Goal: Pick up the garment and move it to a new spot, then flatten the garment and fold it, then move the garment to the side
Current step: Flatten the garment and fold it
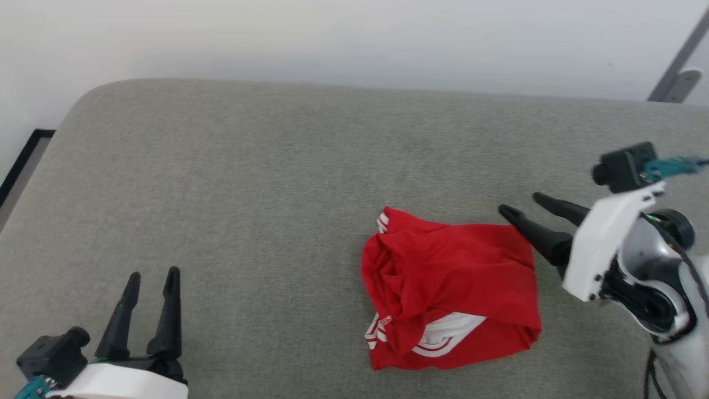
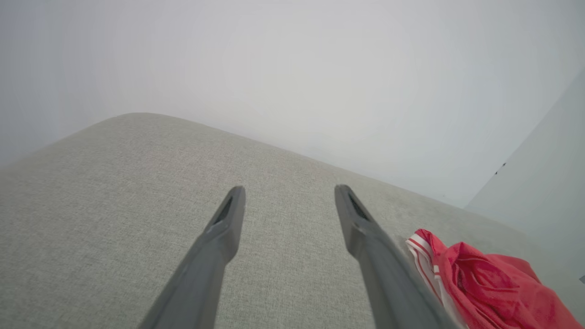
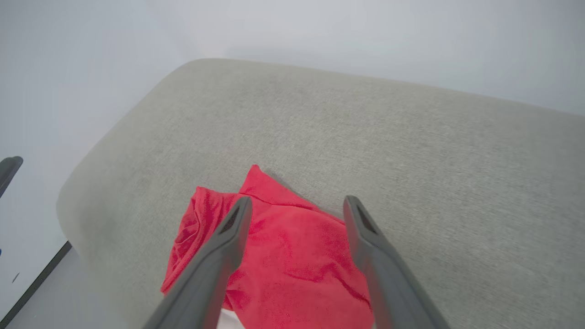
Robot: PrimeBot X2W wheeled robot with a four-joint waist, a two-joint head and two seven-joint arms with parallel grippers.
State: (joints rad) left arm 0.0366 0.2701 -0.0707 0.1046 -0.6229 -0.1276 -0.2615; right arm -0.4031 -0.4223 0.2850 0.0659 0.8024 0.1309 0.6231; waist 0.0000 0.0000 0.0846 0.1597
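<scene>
The garment (image 1: 451, 288) is a red shirt with white striped trim, lying bunched and folded over on the grey cushion (image 1: 249, 183), right of centre. My right gripper (image 1: 523, 202) hovers at the garment's right edge, open, its fingers pointing left and holding nothing. In the right wrist view the garment (image 3: 292, 246) lies below and between the spread fingers of the right gripper (image 3: 297, 203). My left gripper (image 1: 153, 275) stands open at the lower left, well away from the cloth. In the left wrist view the left gripper (image 2: 289, 192) is open over bare cushion, with the garment (image 2: 480, 278) at the lower right.
The grey cushion (image 3: 411, 151) has a rounded far-left corner and a pale wall behind it. A dark strip of floor edge (image 1: 22, 160) shows at the far left. A grey metal bracket (image 1: 677, 77) stands at the top right.
</scene>
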